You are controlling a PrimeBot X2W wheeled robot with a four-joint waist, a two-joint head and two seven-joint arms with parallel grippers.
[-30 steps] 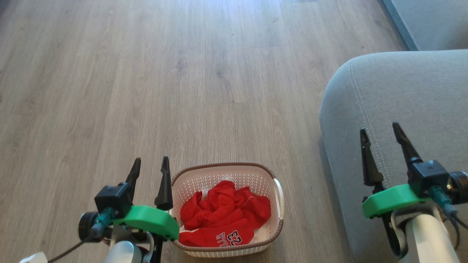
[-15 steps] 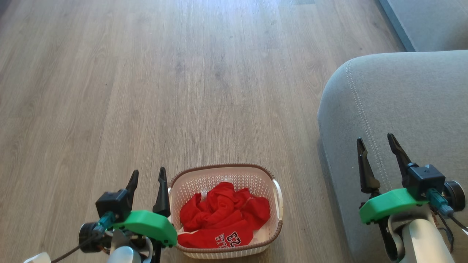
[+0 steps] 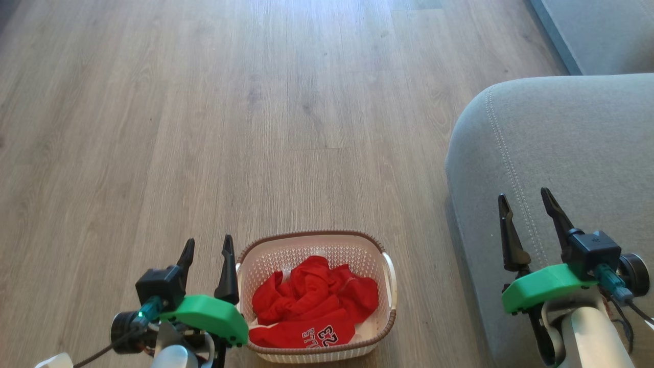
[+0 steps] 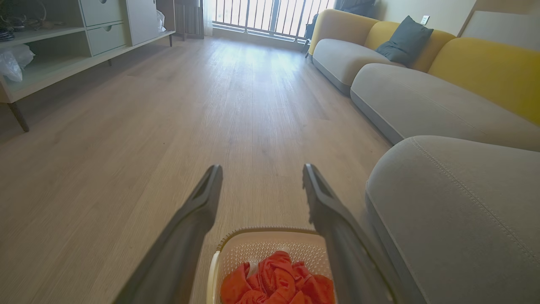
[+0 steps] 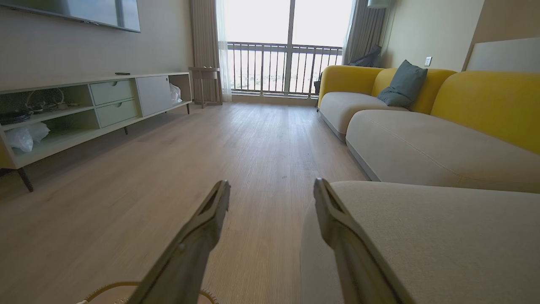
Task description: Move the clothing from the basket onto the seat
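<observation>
Two tools hang released over the floor (image 3: 255, 128) of a living room: the left tool (image 3: 209, 239) just left of the basket (image 3: 306, 236), the right tool (image 3: 523, 194) above the near edge of the seat (image 3: 562, 138). One basket stands on the floor, holding the clothing (image 3: 311, 301), a crumpled red heap of apparently two garments, one printed with a number. A good first grab would likely drop the left tool onto the heap's raised middle fold, clear of the rim, and pinch deep.

Crumpled red clothing (image 3: 311, 301) fills the cream basket (image 3: 306, 245) beside the grey seat (image 3: 562, 143).
</observation>
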